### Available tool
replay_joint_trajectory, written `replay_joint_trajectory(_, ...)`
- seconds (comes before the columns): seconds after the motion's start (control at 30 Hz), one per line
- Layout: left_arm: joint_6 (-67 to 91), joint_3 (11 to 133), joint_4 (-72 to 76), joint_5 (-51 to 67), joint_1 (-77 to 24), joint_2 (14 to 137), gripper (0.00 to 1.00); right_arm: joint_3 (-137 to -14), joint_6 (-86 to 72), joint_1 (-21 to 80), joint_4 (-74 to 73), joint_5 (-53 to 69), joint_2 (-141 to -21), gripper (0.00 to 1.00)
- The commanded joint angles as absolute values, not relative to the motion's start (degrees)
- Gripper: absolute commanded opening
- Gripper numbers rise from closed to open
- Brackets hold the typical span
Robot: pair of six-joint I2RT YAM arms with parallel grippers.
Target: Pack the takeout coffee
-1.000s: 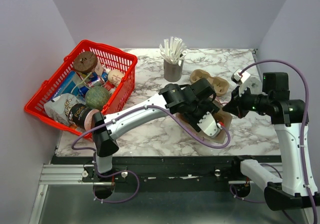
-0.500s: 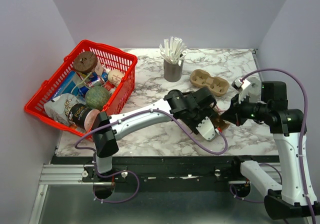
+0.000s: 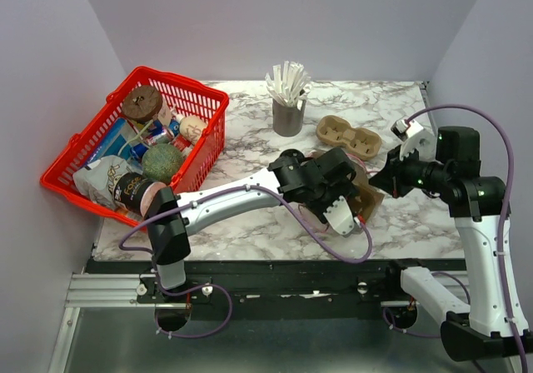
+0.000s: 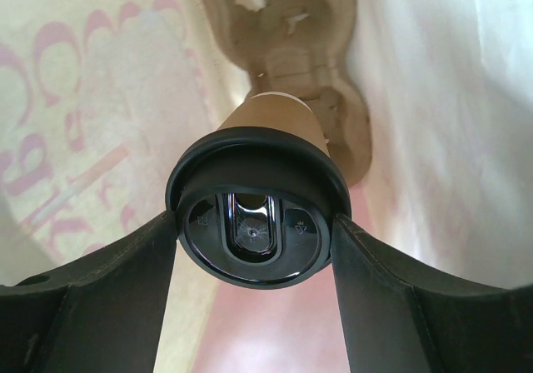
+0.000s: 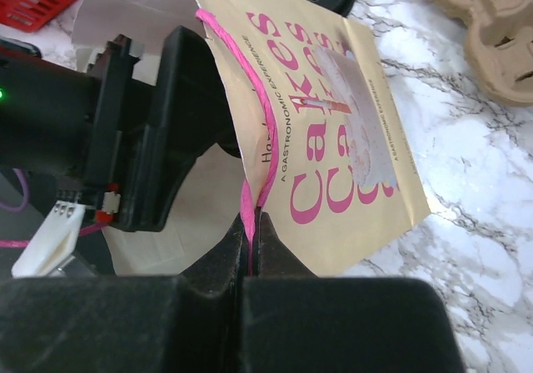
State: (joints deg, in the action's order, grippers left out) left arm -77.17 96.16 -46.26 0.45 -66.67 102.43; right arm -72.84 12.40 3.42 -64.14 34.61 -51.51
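Clamping the takeout coffee (image 4: pixel 279 119) by its lid (image 4: pixel 250 177) inside the bag (image 5: pixel 350 123), your left gripper (image 4: pixel 256 233) risked popping it off if the right gripper (image 5: pixel 250 252), pinching the bag's handle (image 5: pixel 246 181), slipped.

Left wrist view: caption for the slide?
Left gripper holds the lidded coffee cup by its black lid inside the paper bag, pulp carrier beyond it.

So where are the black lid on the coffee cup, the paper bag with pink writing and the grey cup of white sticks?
black lid (image 4: pixel 254 227), left wrist view, middle of its top.
paper bag (image 5: pixel 350 140), right wrist view, its printed side.
grey cup (image 3: pixel 288 121), top external view, its outer wall.
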Motion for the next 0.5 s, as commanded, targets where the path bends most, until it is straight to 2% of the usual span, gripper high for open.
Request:
replay_joint_trajectory(0.0, -77.61, 94.58, -43.86, -0.35, -66.01, 99.76, 0.00, -75.41, 13.26, 3.78, -63.37, 35.50, -52.21, 0.01)
replay_joint_trajectory(0.17, -78.31, 95.45, -41.40, -2.81, -65.57, 101.69, 0.00, -75.41, 15.38, 3.87, -66.00, 40.86, -52.91, 0.01)
replay_joint_trajectory(0.47, -79.28, 97.73, -43.59, -1.32, -65.13, 104.85, 0.00, -75.32, 15.65, 4.04, -65.92, 41.31, -51.59, 0.00)
